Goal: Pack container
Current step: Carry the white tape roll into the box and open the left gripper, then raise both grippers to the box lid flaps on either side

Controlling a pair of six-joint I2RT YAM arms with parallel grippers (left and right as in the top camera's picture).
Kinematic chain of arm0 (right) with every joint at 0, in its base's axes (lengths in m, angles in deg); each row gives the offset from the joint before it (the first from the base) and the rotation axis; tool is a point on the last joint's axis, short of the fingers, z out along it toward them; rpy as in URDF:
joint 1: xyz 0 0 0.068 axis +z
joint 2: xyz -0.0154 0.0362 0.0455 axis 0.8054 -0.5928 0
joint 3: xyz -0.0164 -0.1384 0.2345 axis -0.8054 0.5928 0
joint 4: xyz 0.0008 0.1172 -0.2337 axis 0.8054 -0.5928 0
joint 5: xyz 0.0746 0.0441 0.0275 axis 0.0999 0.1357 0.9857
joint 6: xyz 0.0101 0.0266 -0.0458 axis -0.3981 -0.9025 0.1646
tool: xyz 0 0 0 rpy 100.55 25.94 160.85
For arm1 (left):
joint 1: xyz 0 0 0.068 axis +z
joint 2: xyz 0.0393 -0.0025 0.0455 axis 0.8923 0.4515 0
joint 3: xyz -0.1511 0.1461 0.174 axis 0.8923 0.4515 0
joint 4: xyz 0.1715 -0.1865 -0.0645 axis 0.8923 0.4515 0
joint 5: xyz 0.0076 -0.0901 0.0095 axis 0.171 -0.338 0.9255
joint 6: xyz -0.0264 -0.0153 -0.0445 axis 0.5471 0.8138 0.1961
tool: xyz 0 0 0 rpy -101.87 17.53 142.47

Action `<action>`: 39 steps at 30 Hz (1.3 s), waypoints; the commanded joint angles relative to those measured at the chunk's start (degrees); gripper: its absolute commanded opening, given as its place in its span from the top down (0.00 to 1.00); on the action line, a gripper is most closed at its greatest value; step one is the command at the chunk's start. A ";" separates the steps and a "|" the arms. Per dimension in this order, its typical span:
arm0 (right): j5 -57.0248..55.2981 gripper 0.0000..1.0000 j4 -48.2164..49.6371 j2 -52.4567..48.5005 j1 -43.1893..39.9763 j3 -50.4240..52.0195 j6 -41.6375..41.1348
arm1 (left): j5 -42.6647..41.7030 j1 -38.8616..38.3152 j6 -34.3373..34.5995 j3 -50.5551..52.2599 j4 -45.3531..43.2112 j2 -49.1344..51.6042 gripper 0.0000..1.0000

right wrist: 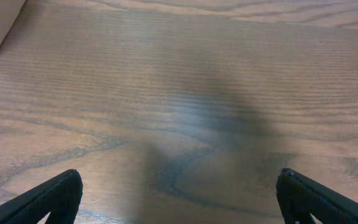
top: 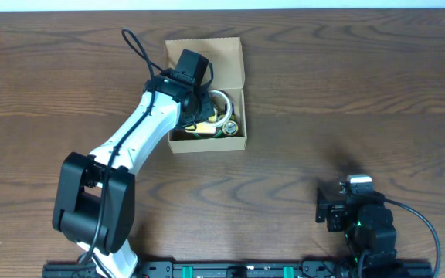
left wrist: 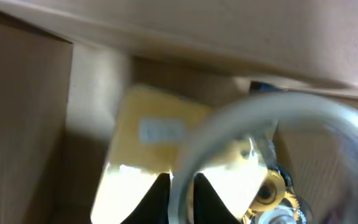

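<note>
Container [top: 230,62] stands open at the far middle of the table [top: 361,93], with its lid flap turned back on the far side. Left gripper [left wrist: 182,186] reaches inside it, and its fingers pinch the wall of a clear ring [left wrist: 278,112] next to a yellow pad [left wrist: 148,143]. Right gripper [right wrist: 179,193] hovers over the wood at the near right, spread wide.

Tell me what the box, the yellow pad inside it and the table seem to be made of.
Container: tan cardboard, matte, plain brown faces. Yellow pad: likely paper or thin card, glare suggests a slight sheen; too blurred to be sure. Table: dark wood or wood-look laminate, visible grain, low sheen.
</note>
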 commanded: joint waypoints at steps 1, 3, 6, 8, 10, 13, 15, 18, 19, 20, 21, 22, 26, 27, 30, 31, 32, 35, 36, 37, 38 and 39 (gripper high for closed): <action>0.22 0.01 -0.07 0.35 -0.39 0.46 0.63 | -0.70 -0.13 -1.33 -1.40 0.00 1.11 0.67; 0.22 0.01 -0.07 0.35 -0.39 0.46 0.63 | -0.70 -0.13 -1.75 -1.40 0.02 1.11 0.56; 0.22 0.01 -0.07 0.35 -0.39 0.46 0.63 | -0.63 -0.13 -1.75 -1.40 0.00 1.11 0.53; 0.22 0.01 -0.07 0.35 -0.42 0.46 0.66 | -0.61 -0.13 -1.75 -1.64 0.02 1.11 0.49; 0.22 0.01 -0.07 0.35 -0.39 0.44 0.66 | -0.61 -0.13 -2.16 -2.40 0.07 1.09 0.43; 0.22 0.01 -0.07 0.35 -0.39 0.46 0.63 | 0.33 -0.13 -2.62 -4.85 0.42 0.00 0.35; 0.22 0.01 -0.07 0.35 -0.39 0.46 0.63 | 1.16 -0.11 -2.60 -5.46 0.39 -1.49 0.28; 0.22 0.01 -0.07 0.35 -0.42 0.46 0.63 | 2.75 -0.11 -2.58 -5.46 0.46 -4.55 0.12; 0.22 0.01 -0.07 0.35 -0.39 0.46 0.63 | 3.43 -0.11 -2.58 -5.46 0.70 -6.23 0.06; 0.22 0.01 -0.07 0.35 -0.42 0.44 0.63 | 3.87 -0.11 -2.58 -5.46 0.87 -7.34 0.02; 0.22 0.01 -0.07 0.35 -0.42 0.44 0.63 | 4.90 -0.11 -2.56 -5.46 1.31 -9.27 0.04; 0.22 0.01 -0.07 0.35 -0.39 0.46 0.63 | 6.01 -0.11 -2.51 -5.46 1.79 -10.82 0.05; 0.22 0.01 -0.07 0.35 -0.39 0.46 0.63 | 17.42 -0.02 1.01 -5.46 7.10 -20.24 0.04; 0.22 0.01 -0.07 0.35 -0.39 0.46 0.63 | 19.91 0.00 1.77 -5.46 8.07 -21.66 0.05; 0.22 0.01 -0.07 0.35 -0.39 0.46 0.63 | 26.16 0.00 1.97 -5.46 9.92 -25.90 0.05; 0.20 0.01 -0.07 0.35 -0.39 0.46 0.63 | 27.80 0.00 1.95 -5.46 10.88 -27.43 0.05; 0.22 0.01 -0.07 0.35 -0.39 0.46 0.63 | 28.79 0.00 1.95 -5.46 11.67 -28.39 0.05; 0.22 0.01 -0.07 0.35 -0.42 0.46 0.66 | 28.68 0.00 1.95 -5.46 14.43 -31.01 0.05; 0.22 0.01 -0.07 0.35 -0.39 0.46 0.63 | 28.63 0.00 1.95 -5.46 14.49 -31.19 0.05; 0.22 0.01 -0.07 0.35 -0.39 0.46 0.63 | 28.63 0.00 1.95 -5.46 14.49 -31.21 0.05; 0.22 0.01 -0.07 0.35 -0.42 0.46 0.63 | 28.63 0.00 1.95 -5.44 14.47 -31.17 0.05; 0.22 0.01 -0.07 0.35 -0.39 0.44 0.63 | 28.68 0.00 1.92 -5.44 14.51 -31.12 0.05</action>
